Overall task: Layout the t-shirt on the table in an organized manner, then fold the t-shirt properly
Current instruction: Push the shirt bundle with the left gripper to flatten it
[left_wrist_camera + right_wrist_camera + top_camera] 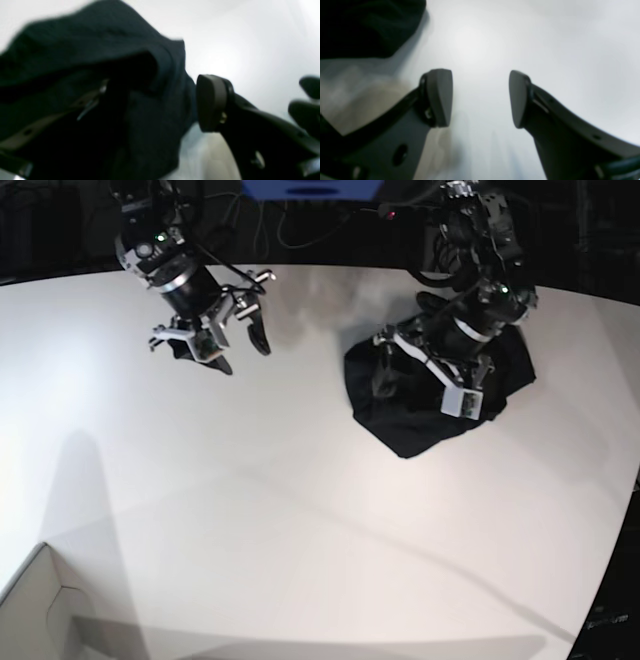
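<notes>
Left wrist view: the left gripper (160, 100) had its jaws spread, the t-shirt (87, 75) bunched over 1 finger, the other bare; whether anything was pinched, cannot tell.

Right wrist view: the right gripper (480, 98) had its jaws spread and empty over the bare desk (545, 45).

Base view: the t-shirt (400, 415) lay crumpled under the left arm, the right gripper (222, 340) well apart. Judged the layout step. Next: each gripper needs an edge to spread the cloth.

Blurred wrist views, bright glare, soft shadows on white table (300, 560).
</notes>
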`<state>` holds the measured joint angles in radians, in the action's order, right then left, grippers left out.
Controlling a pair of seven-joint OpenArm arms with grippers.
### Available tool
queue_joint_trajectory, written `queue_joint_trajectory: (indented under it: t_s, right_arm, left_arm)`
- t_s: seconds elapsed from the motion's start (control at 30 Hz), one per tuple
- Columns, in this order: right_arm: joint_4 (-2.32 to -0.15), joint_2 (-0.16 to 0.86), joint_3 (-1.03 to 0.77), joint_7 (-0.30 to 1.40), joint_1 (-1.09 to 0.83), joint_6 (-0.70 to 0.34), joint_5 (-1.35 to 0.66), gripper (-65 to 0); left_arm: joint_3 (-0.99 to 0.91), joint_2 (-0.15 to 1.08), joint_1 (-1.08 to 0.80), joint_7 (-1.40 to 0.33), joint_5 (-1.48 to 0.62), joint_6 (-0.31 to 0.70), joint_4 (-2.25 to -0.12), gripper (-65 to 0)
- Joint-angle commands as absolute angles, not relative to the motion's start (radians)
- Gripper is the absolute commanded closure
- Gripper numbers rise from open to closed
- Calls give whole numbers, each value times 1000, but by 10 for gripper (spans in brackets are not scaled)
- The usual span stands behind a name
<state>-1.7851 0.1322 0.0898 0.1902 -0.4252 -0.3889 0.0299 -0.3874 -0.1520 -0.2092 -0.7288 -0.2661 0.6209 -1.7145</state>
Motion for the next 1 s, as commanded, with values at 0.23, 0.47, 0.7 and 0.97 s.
queue_joint_trajectory:
  t_s: [0.23,0.47,0.7,0.97]
  right_arm:
    - [-1799,133,88,163,-433,-390,19,-365]
    - [-1799,133,88,163,-446,-390,19,-365]
    - [-1799,133,88,163,-446,-390,19,-364]
    - [-1799,133,88,163,-460,-390,19,-364]
  left_arm:
    - [-381,-157,-142,-710,-285,625,-1615,-422]
    - [-355,-157,-140,-710,-306,625,-1596,-253]
    - [-344,-157,-140,-710,-360,625,-1603,0]
    - [-352,-157,-219,-710,-363,625,-1735,-3]
